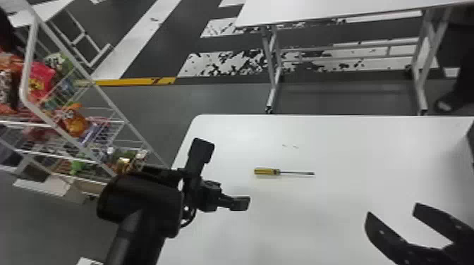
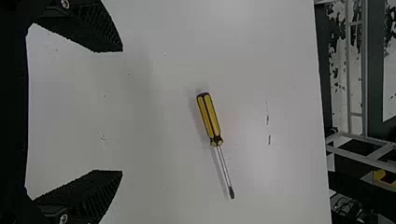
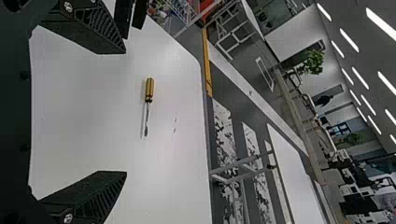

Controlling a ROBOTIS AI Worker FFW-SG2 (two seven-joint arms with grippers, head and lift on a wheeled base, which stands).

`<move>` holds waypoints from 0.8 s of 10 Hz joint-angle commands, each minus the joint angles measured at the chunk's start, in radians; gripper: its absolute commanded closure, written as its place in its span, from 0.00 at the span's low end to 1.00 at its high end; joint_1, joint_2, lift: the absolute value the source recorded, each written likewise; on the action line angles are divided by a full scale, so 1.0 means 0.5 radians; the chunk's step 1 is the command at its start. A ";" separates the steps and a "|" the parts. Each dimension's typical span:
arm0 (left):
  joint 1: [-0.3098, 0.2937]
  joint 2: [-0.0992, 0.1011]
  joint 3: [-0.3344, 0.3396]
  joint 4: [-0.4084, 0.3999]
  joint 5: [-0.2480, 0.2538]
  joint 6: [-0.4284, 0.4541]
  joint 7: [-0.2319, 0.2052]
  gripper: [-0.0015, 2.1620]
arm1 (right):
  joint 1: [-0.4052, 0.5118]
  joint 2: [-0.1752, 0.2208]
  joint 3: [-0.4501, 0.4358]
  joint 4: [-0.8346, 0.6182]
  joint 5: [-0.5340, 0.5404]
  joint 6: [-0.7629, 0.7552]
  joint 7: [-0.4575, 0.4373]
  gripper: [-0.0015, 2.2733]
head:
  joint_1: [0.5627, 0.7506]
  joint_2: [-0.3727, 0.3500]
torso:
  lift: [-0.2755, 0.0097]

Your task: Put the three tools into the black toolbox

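At far left, beside the bench, a white wire rack holds bright packets. Next comes my left gripper, spread wide and holding nothing, near the screwdriver. That tool lies flat on the bench ahead of my left fingertips, touching neither finger, its yellow handle toward my left gripper and its shaft pointing right. Farther right, well apart from the screwdriver, my right gripper is also parted and empty.
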 commanded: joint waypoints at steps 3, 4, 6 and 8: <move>-0.231 0.226 -0.176 0.211 -0.004 -0.165 -0.086 0.03 | 0.010 0.007 0.042 -0.002 0.087 -0.001 -0.025 0.04 | 0.70 1.00 | 0.79; -0.308 0.260 -0.253 0.269 -0.004 -0.183 -0.107 0.03 | 0.007 0.010 0.045 0.005 0.103 -0.001 -0.034 0.04 | 0.70 1.00 | 0.79; -0.495 0.297 -0.480 0.462 -0.004 -0.263 -0.156 0.03 | 0.004 0.013 0.055 0.005 0.133 -0.001 -0.059 0.04 | 0.70 0.99 | 0.79; -0.679 0.330 -0.713 0.680 -0.031 -0.417 -0.156 0.03 | 0.026 0.013 0.042 0.005 0.155 -0.007 -0.077 0.04 | 0.70 0.94 | 0.79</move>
